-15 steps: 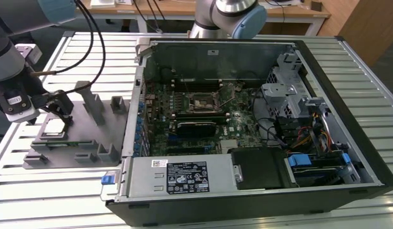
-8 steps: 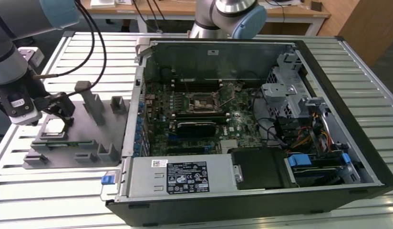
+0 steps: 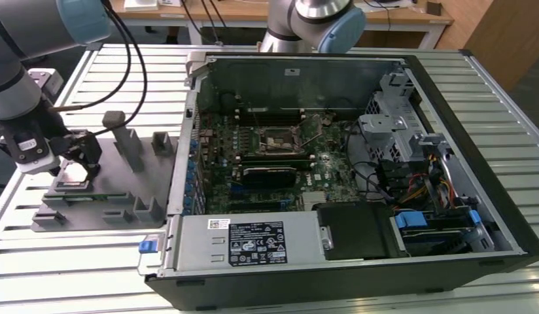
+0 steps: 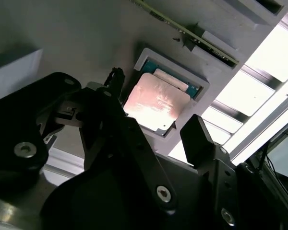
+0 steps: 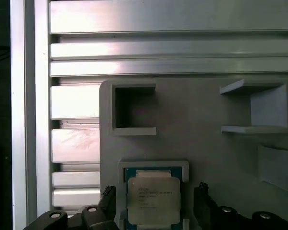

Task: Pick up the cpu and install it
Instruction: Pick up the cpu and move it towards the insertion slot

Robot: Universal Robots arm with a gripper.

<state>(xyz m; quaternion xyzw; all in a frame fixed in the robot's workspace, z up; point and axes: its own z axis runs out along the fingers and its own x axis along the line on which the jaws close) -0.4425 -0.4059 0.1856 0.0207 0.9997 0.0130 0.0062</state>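
Note:
The cpu [image 5: 153, 200], a flat square chip with a shiny metal top, lies in a shallow framed recess of the grey tray [image 5: 206, 139]. It also shows in the second wrist view [image 4: 156, 101]. My gripper [image 5: 154, 194] hangs just above it, open. One black finger [image 5: 109, 197] stands on each side of the chip, each with a small gap to its edge [image 4: 197, 136]. In the exterior view the gripper [image 3: 73, 167] is low over the tray [image 3: 121, 196] at the exterior view's left. The black socket [image 3: 282, 140] sits on the motherboard inside the open computer case.
Upright grey blocks [image 3: 125, 140] rise from the tray close to the gripper. Two open pockets [image 5: 134, 110] in the tray lie beyond the chip. The case wall [image 3: 186, 131] stands between tray and motherboard. A second arm [image 3: 313, 23] is at the back. The tabletop is slatted metal [image 3: 78, 268].

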